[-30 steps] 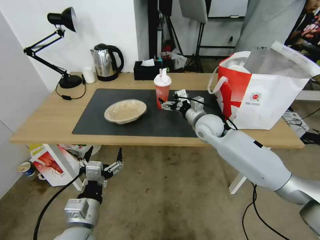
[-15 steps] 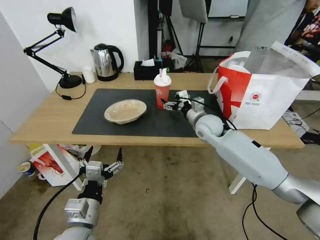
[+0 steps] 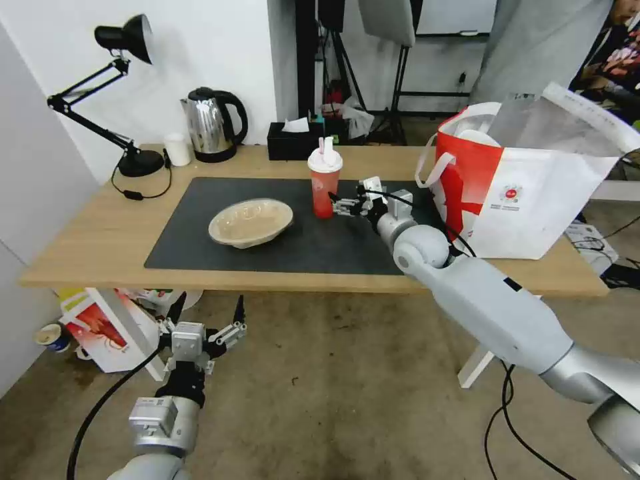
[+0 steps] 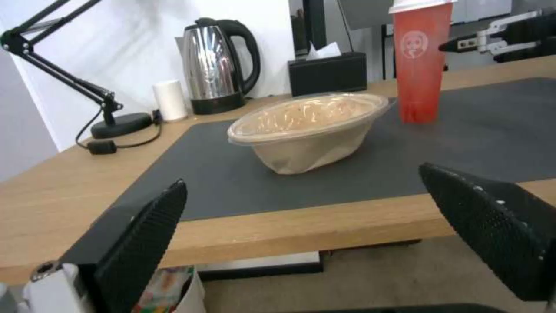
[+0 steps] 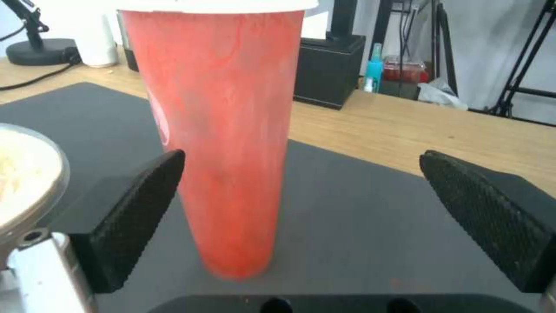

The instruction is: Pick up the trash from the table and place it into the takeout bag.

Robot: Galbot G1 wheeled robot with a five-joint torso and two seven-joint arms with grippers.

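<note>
Red cup (image 3: 324, 181) upright on grey mat (image 3: 200, 233), mid-table (image 3: 93, 240). Right hand (image 3: 338, 202) released, fingers spread, just right of cup, not touching. Beige dish (image 3: 251, 222) left of cup. Takeout bag (image 3: 527, 200) far right. Left hand (image 3: 208, 313) released, parked below near table edge.

The table (image 3: 100, 247) is pale wood with a smooth matt finish, under a flat, dull grey mat (image 3: 300, 240). The kettle (image 3: 210, 127) is polished steel (mirror-bright) with a glossy black plastic handle. The red cup (image 5: 223, 143) looks like streaky translucent plastic. The beige dish (image 4: 307, 130) seems thin and crinkled, with a shiny rim. The bag (image 3: 533, 200) shows silver foil inside.
</note>
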